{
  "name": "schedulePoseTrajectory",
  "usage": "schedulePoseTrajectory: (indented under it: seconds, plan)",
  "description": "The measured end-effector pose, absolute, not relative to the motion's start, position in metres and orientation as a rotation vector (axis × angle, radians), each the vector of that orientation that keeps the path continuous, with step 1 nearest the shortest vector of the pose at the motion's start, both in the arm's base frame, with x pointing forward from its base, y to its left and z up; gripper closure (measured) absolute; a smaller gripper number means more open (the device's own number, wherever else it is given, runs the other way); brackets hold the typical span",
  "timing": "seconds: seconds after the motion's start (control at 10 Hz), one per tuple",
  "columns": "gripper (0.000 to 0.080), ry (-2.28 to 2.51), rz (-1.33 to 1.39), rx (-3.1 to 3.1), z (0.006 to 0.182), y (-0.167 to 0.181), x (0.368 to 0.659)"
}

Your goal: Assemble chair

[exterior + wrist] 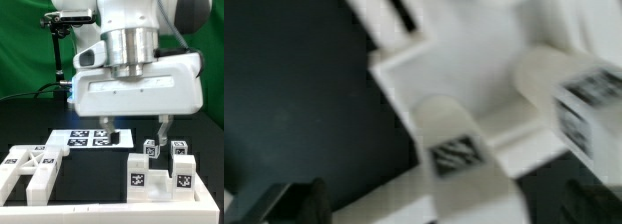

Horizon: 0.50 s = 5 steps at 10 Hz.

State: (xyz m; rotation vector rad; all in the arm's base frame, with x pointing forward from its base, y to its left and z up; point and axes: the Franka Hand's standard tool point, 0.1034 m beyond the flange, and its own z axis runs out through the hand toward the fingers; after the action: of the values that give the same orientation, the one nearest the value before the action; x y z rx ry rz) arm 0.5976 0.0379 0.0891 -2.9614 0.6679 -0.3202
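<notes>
The chair is in separate white pieces. A group of blocky pieces with tag markers (160, 170) stands at the exterior view's right, with two short posts (150, 150) rising from it. A wide notched frame piece (30, 168) lies at the exterior view's left. My gripper (141, 134) hangs just above the right group, fingers spread apart and nothing between them. The wrist view is blurred. It shows a white bar with a tag (452, 150), a second tagged piece (580, 85) and a flat white slab (473, 70) below my gripper (429, 206). A dark finger (287, 200) shows at the edge.
The marker board (88, 138) lies flat on the black table behind the chair pieces, just beside the finger at the left in the exterior view. A green curtain hangs behind. The arm's bulky white hand (135, 90) covers the middle of the view.
</notes>
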Motion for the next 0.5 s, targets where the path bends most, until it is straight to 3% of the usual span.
schedulePoseTrajectory:
  seconds: [0.3,0.5]
  plan:
    - [0.0151,0.388,-0.566,-3.036,0.075,0.046,0.588]
    - [0.0151,0.33,-0.531,-3.054,0.073,0.044,0.586]
